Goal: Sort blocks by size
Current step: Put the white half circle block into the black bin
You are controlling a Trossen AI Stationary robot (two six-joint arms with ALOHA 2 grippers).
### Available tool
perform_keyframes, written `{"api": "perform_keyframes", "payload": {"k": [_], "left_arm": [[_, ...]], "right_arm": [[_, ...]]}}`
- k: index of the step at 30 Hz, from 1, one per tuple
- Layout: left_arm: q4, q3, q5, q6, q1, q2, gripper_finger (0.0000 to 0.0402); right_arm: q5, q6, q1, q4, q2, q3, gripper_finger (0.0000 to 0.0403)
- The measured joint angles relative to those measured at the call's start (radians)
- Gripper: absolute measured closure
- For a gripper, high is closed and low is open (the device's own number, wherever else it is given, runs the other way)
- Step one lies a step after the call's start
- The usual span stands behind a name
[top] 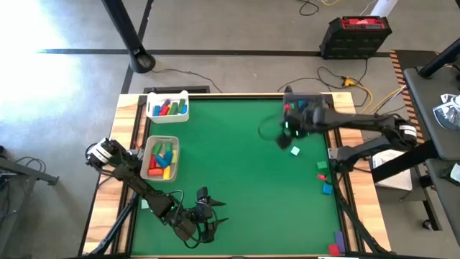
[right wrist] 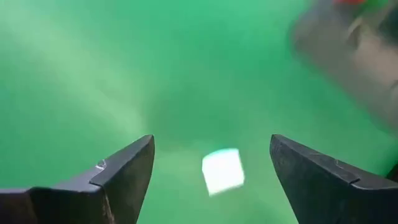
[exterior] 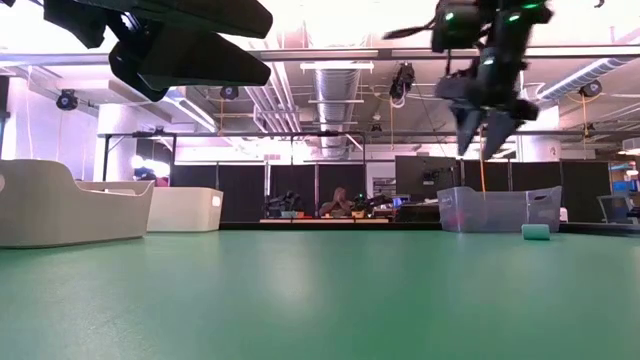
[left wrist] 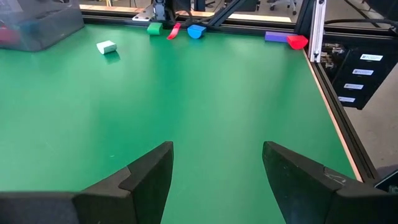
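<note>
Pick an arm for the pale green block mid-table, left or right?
Right. The right gripper hangs open above the pale green block, fingers either side in its wrist view. The left gripper sits open at the near edge, far across the table.

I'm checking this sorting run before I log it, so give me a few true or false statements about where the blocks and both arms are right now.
1. The right gripper has its jaws open above a pale green block. True.
2. The left gripper is holding a red block. False: its jaws are open and empty, over bare mat near the table's front edge.
3. Two trays near the left arm, a white tray and a grey tray, both hold coloured blocks. True.
4. No loose blocks lie along the table's right edge. False: a green block and a blue block lie there.
</note>
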Motion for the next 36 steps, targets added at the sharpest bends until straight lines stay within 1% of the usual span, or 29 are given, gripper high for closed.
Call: {"api": "perform_keyframes", "payload": {"k": [2,4,7,10,13,16,20,24,28,32,36], "left_arm": [[0.000,0.000,0.000,0.000,0.000,0.000,0.0169],[0.002,0.000,0.000,0.000,0.000,0.000,0.0169],[0.005,0.000,0.000,0.000,0.000,0.000,0.0169],[0.015,0.000,0.000,0.000,0.000,0.000,0.0169],[0.034,0.000,0.000,0.001,0.001,0.000,0.0169],[0.042,0.000,0.000,0.008,0.003,0.000,0.0169],[0.041,0.000,0.000,0.008,0.007,0.000,0.0169],[0.041,0.000,0.000,0.008,0.008,0.000,0.0169],[0.041,0.000,0.000,0.008,0.008,0.000,0.0169],[0.041,0.000,0.000,0.008,0.008,0.000,0.0169],[0.041,0.000,0.000,0.008,0.008,0.000,0.0169]], "right_arm": [[-0.003,0.016,0.093,-0.010,-0.015,-0.057,0.0092],[-0.004,0.036,0.160,-0.012,-0.015,-0.116,0.0093],[-0.004,0.057,0.204,-0.009,0.004,-0.188,0.0093],[-0.010,0.075,0.201,-0.013,0.032,-0.219,0.0085],[-0.015,0.021,0.187,-0.004,0.061,-0.214,0.0073],[-0.055,-0.036,0.168,0.009,0.102,-0.211,0.0063],[-0.087,-0.092,0.146,0.014,0.186,-0.212,0.0063],[-0.091,-0.118,0.115,0.022,0.259,-0.212,0.0077],[-0.124,-0.183,0.083,0.045,0.293,-0.209,0.0102],[-0.160,-0.218,0.058,0.070,0.295,-0.211,0.0133],[-0.184,-0.226,0.035,0.076,0.288,-0.212,0.0173]]}}
